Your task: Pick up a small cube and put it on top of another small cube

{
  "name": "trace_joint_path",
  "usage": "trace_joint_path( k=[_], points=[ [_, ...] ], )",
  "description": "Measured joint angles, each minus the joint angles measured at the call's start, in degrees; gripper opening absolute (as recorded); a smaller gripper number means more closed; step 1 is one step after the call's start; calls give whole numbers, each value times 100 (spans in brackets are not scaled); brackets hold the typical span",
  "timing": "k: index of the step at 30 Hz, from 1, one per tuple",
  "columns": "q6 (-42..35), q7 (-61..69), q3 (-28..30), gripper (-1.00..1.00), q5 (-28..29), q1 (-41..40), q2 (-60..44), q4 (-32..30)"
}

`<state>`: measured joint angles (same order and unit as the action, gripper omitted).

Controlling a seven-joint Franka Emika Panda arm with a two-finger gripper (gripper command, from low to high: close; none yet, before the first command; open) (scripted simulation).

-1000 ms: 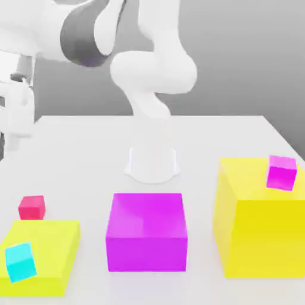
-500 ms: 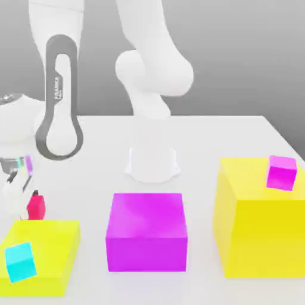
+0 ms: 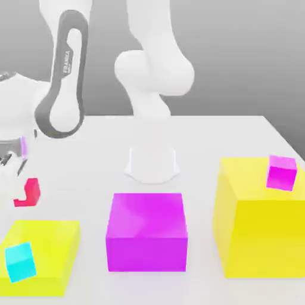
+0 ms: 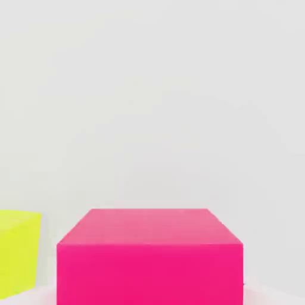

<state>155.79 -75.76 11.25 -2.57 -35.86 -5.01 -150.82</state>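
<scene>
Exterior view: your gripper (image 3: 18,181) was clenched on the small red cube (image 3: 30,192) near the table's (image 3: 238,134) edge at that view's left, behind the low yellow block (image 3: 50,238) carrying a cyan cube (image 3: 19,261).

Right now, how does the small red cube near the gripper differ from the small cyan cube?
The small red cube is held just above the white table, at the gripper, which has shut on it; the small cyan cube rests on the low yellow block, untouched. The red cube is partly hidden by the gripper; the cyan one shows whole, tilted. They look alike in size.
</scene>
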Motion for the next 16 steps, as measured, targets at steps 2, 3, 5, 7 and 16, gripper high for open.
trace_joint_path(
  k=[2, 3, 5, 7, 16],
  points=[
    [-383, -136, -153, -100, 53, 254, -19, 404],
    [-575, -200, -230, -100, 73, 379, -33, 610],
    [-957, -323, -384, -100, 107, 630, -62, 1023],
    [-1340, -444, -537, -100, 136, 882, -92, 1438],
    [-1009, -525, -726, 100, 78, 1115, -814, 1829]
  ],
)
